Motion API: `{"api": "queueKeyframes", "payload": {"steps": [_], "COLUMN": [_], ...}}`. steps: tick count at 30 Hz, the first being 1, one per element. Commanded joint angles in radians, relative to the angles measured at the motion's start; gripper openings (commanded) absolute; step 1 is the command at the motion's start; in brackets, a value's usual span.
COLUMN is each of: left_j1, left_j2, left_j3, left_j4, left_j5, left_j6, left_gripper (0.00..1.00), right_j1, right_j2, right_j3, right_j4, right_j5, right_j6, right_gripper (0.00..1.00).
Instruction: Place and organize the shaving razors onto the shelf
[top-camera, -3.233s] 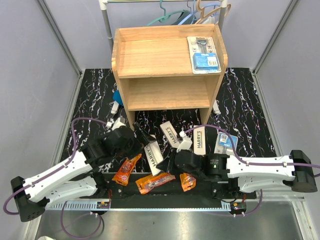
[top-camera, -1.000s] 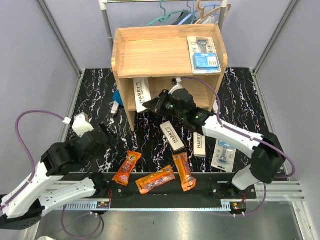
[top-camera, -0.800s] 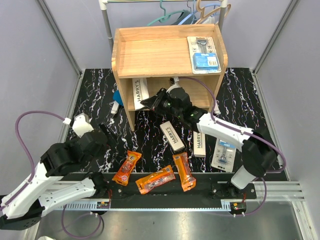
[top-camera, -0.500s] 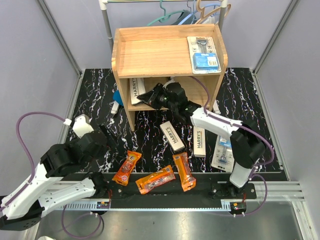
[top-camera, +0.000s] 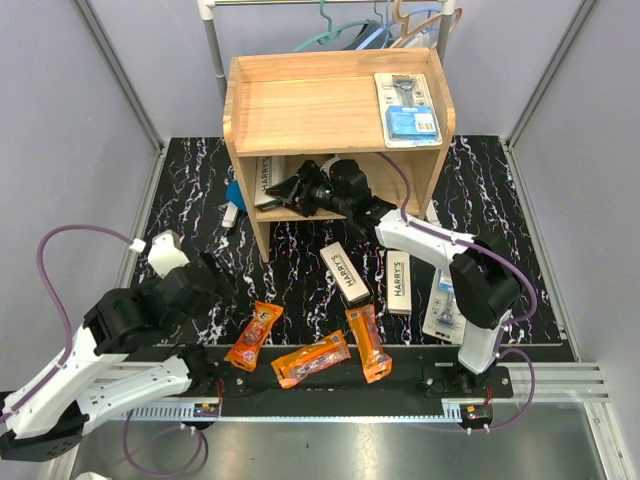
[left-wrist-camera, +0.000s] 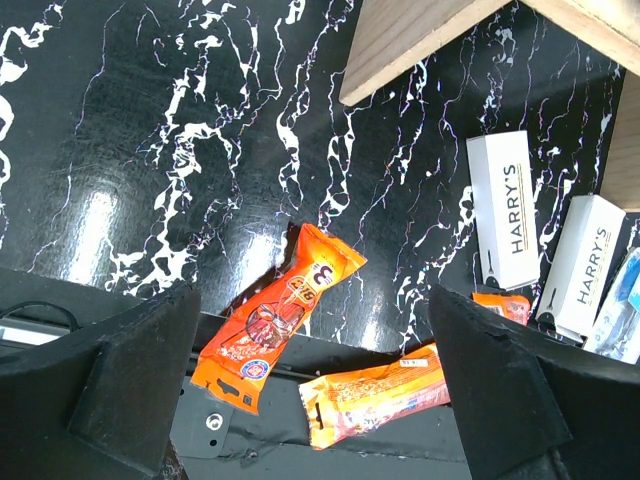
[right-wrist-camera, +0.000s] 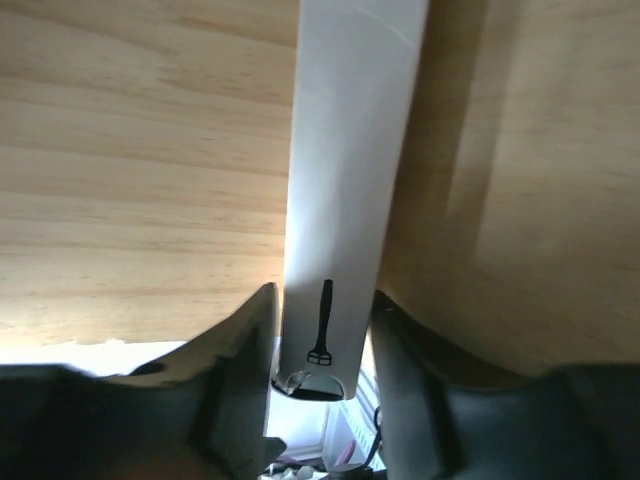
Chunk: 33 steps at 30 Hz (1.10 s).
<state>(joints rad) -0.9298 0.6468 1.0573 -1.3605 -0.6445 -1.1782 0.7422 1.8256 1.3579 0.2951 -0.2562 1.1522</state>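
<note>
The wooden shelf (top-camera: 300, 105) stands at the back, with one blue-card blister pack (top-camera: 407, 108) on its top tier. My right gripper (top-camera: 290, 192) reaches into the lower tier, where a white HARRY'S box (top-camera: 268, 180) rests at the left. In the right wrist view this box (right-wrist-camera: 345, 200) lies between my parted fingers (right-wrist-camera: 325, 340), narrow gaps on both sides. Two more HARRY'S boxes (top-camera: 345, 273) (top-camera: 399, 281) lie on the table, and three orange packets (top-camera: 254, 337) (top-camera: 311, 360) (top-camera: 366, 343) near the front. My left gripper (left-wrist-camera: 315, 400) hovers wide open above the orange packets (left-wrist-camera: 280, 315).
A second blister pack (top-camera: 447, 305) lies at the right, partly under the right arm. A metal rail with hangers (top-camera: 380, 25) stands behind the shelf. A blue and a white object (top-camera: 232, 200) sit by the shelf's left side. Grey walls enclose the table.
My right arm pushed the HARRY'S box leftward and deeper into the lower tier, and its jaws have widened off the box. The left arm moved up and to the left.
</note>
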Motion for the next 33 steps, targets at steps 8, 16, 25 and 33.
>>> {"api": "queueKeyframes", "payload": {"steps": [8,16,25,33], "left_j1": [0.002,0.002,0.0,0.002], "left_j2": [-0.016,-0.012,0.004,0.07], "left_j3": [-0.014,-0.02,-0.025,0.0], "left_j4": [0.011,0.024,0.072,0.109], "left_j5": [0.014,0.02,0.035,0.054], "left_j6": [-0.003,0.002,0.031,0.077], "left_gripper": [0.99,0.99,0.99,0.99], "right_j1": [-0.003,-0.003,0.0,0.029], "right_j2": [-0.064,-0.146,-0.19,-0.149], "right_j3": [0.043,-0.012,-0.016,0.102], "right_j4": [-0.157,-0.264,-0.356,-0.5], "right_j5": [0.011,0.087,0.11,0.136], "right_j6": [-0.046,-0.06,-0.098,-0.175], "right_gripper": [0.73,0.83,0.84,0.83]}}
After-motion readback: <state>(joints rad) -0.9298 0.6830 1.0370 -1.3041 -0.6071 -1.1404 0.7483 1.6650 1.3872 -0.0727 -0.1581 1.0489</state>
